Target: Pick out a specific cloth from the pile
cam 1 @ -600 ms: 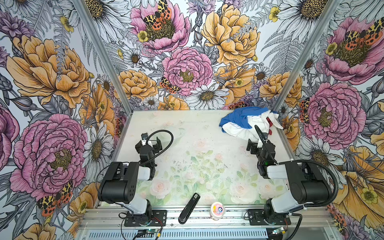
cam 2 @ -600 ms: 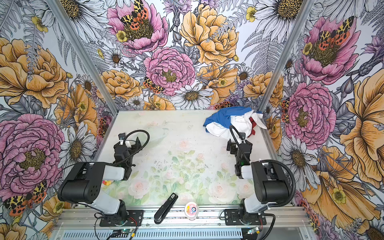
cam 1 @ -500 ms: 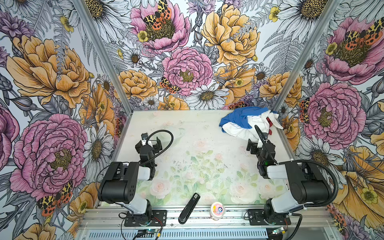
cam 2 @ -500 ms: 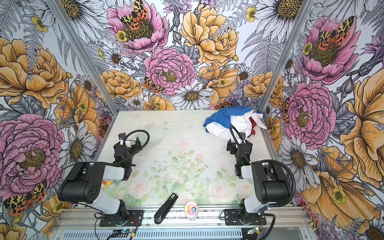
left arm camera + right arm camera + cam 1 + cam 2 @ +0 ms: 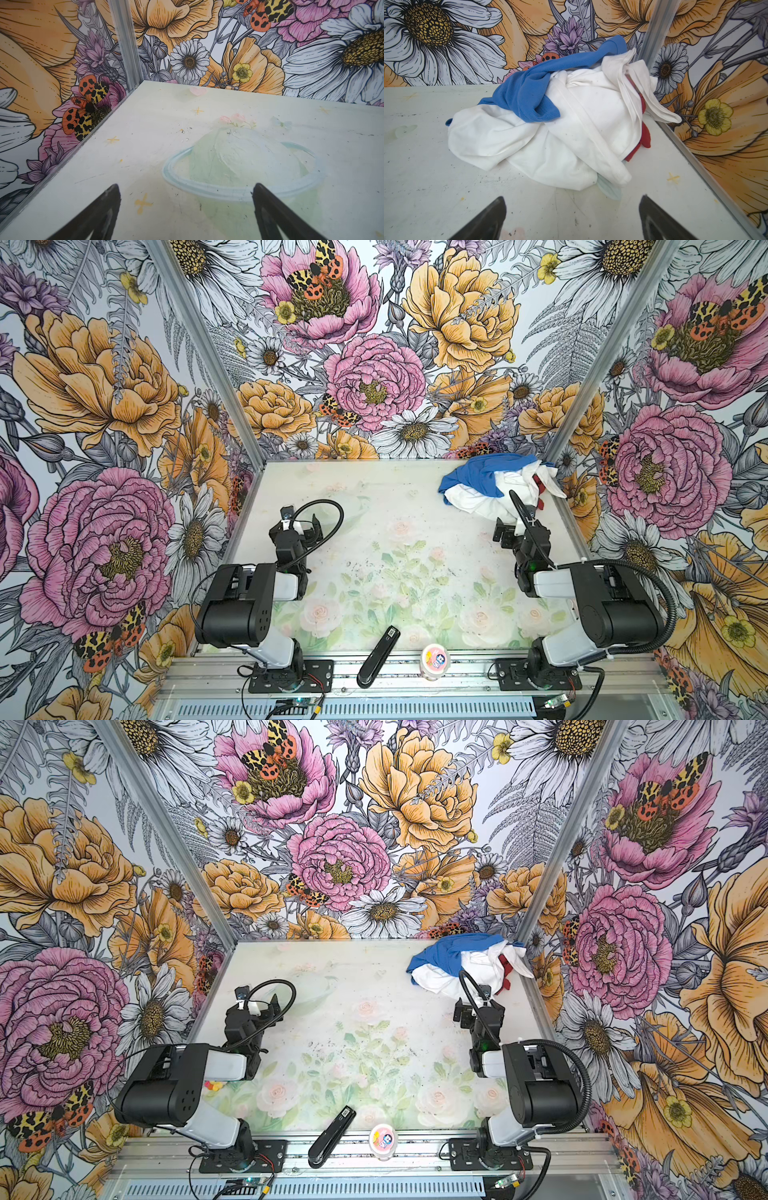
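Note:
The pile (image 5: 484,493) (image 5: 453,969) (image 5: 550,128) lies in the far right corner of the table: white fabric with royal blue cloth (image 5: 529,93) draped over its top. Of the dark red cloth (image 5: 645,133) (image 5: 539,491) (image 5: 504,966) only narrow strips show, poking out from under the white fabric on the side by the right wall. My right gripper (image 5: 519,531) (image 5: 478,1007) (image 5: 572,198) is open and empty, low over the table just short of the pile's near edge. My left gripper (image 5: 296,526) (image 5: 253,1007) (image 5: 186,187) stands open over bare table at the left, far from the pile.
Flowered walls with metal corner posts (image 5: 654,31) close in the table on three sides; the pile rests against the right one. A black stapler-like object (image 5: 378,655) and a small round pink-lidded tub (image 5: 435,659) sit at the front edge.

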Robot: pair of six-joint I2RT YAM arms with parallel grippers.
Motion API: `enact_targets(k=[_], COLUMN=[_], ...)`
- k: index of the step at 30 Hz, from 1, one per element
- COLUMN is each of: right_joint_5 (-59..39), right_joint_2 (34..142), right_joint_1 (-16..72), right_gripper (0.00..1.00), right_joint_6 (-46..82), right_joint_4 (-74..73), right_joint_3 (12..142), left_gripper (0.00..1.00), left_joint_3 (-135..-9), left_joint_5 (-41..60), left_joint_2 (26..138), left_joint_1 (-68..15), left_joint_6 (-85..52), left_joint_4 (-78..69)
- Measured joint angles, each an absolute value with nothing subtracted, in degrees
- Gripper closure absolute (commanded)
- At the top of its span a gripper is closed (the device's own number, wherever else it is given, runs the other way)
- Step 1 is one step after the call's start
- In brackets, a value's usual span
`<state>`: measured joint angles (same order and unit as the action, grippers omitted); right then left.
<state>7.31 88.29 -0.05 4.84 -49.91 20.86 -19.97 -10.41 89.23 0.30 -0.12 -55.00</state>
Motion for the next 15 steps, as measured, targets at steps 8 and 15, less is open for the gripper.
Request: enact_targets(k=[8,15], right_joint_5=[7.31,7.25], right_joint_2=[88.29,87.72], right_joint_1=[-0.05,-0.05], right_gripper=[0.00,0.00], right_joint_6=[4.84,4.60], right_joint_4=[-49.91,-50.57], right_joint_3=[20.86,20.43], left_gripper=[0.01,0.01], left_joint_3=[-19.97,-19.90], left_joint_5=[-10.04,-10.02], left_joint_2=[89.23,89.01], left_joint_1=[0.30,-0.82], left_joint_6=[-0.12,0.69], left_joint_4=[-54.61,-54.65])
